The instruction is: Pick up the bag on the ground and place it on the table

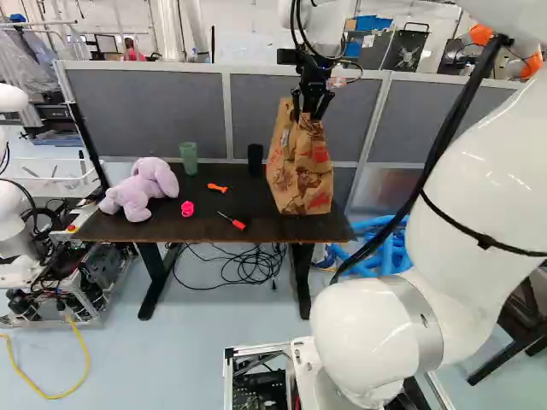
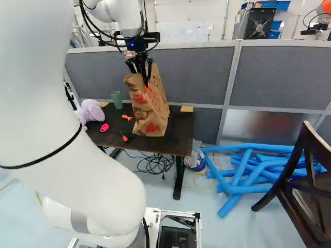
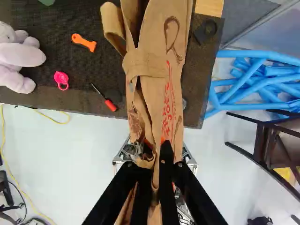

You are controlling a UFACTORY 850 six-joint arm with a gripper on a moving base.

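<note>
Pincer (image 1: 308, 118): clamped the paper bag (image 1: 299, 178)'s top between its fingers.
Paper bag: was upright over the counter (image 1: 154, 228)'s right part; whether its base touched was unclear.
Counter: carried a lilac plush toy (image 1: 137, 195) and a green cup (image 1: 189, 161).

Grey partition panels (image 2: 282, 77); white wall (image 2: 181, 31) behind; pale blue floor (image 1: 197, 359); dark chair (image 2: 316, 143).

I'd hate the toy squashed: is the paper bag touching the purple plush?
No, the bag is well apart from the plush, with the red screwdriver lying on the table between them.
</note>
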